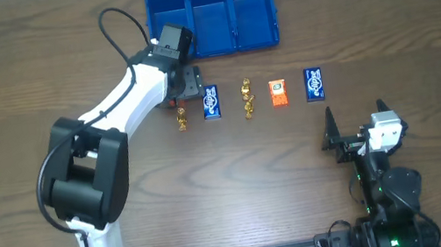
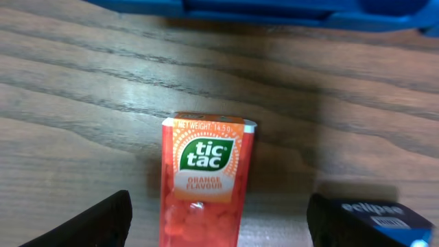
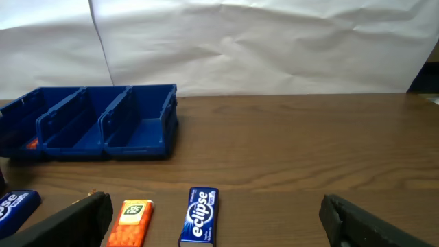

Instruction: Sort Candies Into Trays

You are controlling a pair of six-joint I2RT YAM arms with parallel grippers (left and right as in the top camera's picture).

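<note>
**Orange box between my left fingers**

The small orange plastic mint box [image 2: 206, 185] lay flat on the brown wooden table [image 2: 82, 103], just beside a flat blue gum pack [image 2: 384, 218] and near the blue three-compartment plastic tray [image 2: 274, 9]. I judged it light, stiff and a little slippery, so its two long sides were the place to pinch. My left gripper [image 2: 219, 223] hung low over it, fingers spread on both sides and, as far as I could see, not touching it. My right gripper [image 3: 219, 226] rested well apart, fingers released too.
</note>
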